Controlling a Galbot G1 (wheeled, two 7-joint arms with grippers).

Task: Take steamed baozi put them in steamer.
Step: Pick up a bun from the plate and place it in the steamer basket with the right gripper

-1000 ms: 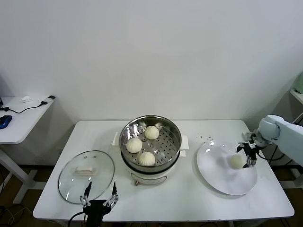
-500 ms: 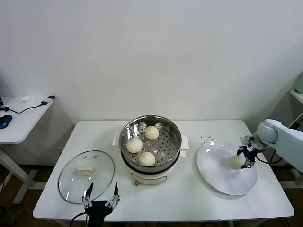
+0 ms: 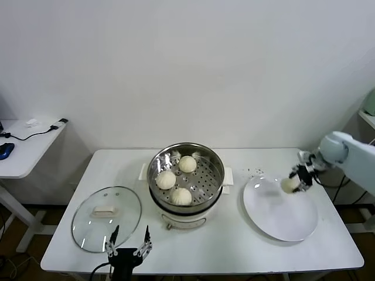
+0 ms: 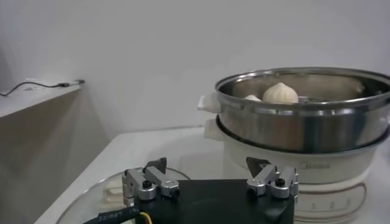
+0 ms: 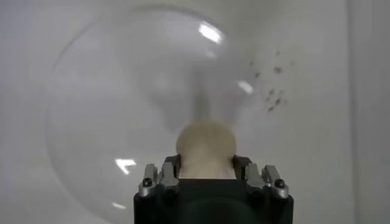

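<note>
The steamer stands at the table's middle with three baozi on its perforated floor: one at the back, one at the left, one at the front. My right gripper is shut on a fourth baozi and holds it above the white plate's far edge. In the right wrist view that baozi sits between the fingers, over the plate. My left gripper waits open at the table's front edge, next to the glass lid.
A glass lid with a cream handle lies front left of the steamer. Dark crumbs dot the table behind the plate. A side table with cables stands far left.
My right gripper closed on the baozi lying on the plate and lifted it up and back off the plate. The left gripper barely shifted.
</note>
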